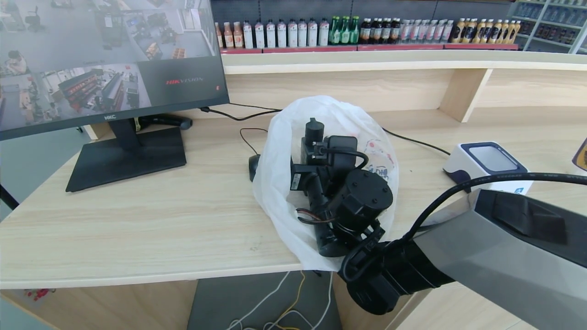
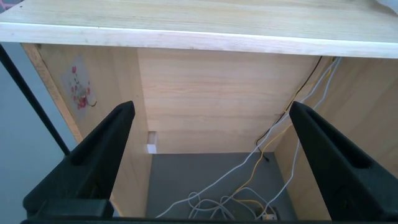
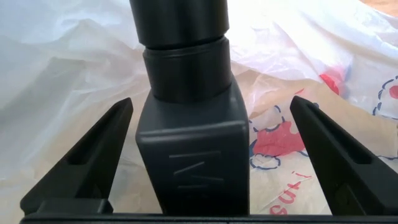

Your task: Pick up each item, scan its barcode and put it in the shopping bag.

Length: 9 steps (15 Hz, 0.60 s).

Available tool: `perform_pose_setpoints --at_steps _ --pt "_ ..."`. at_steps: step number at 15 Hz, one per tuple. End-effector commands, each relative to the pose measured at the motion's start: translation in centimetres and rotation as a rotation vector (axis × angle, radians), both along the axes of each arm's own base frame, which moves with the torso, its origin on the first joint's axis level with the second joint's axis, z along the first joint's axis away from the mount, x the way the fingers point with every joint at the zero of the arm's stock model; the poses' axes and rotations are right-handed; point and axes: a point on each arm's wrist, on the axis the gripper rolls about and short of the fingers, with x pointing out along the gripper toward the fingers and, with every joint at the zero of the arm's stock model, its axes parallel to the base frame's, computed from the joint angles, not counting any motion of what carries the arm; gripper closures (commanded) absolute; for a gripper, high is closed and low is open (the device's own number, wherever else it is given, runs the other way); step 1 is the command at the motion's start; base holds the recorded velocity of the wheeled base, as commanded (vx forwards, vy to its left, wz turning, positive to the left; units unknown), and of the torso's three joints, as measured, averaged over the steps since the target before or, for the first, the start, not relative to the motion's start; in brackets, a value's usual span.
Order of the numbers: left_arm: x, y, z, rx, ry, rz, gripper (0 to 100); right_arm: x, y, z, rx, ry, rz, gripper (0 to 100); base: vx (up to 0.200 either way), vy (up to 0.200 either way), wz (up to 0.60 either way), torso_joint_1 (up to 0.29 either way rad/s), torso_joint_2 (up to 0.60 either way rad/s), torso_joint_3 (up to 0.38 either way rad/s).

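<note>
Wooden counter (image 1: pixel 137 220), drink shelves (image 1: pixel 367 32) behind, holds shopping bag (image 1: pixel 279 151); left hand (image 2: pixel 211 106) and right hand (image 3: pixel 211 102) gape open.

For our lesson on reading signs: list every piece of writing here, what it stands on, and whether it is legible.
Monitor screen: red-and-grey brand logo, legible, left unquoted.
Monitor bezel: small white brand mark, legible.
Shopping bag: red and blue print, creased, unreadable.
Dark bottle: embossed strokes, cut off, unreadable.
Shelf bottles: labels too small.
Scanner: blue label too small.
</note>
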Motion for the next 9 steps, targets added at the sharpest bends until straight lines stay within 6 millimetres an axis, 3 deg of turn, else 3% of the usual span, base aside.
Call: perform_pose_setpoints --at_steps 1,9 --pt "0.0 0.0 0.0 0.0 0.0 0.0 0 -0.1 0.1 -0.1 -0.001 0.001 0.002 0 0.0 0.0 0.0 0.0 0.0 0.0" --pt "0.0 0.0 0.0 0.0 0.0 -0.002 0 -0.4 -0.2 1.1 -0.009 -0.016 -0.009 0 0.0 0.0 0.0 0.0 0.0 0.0"
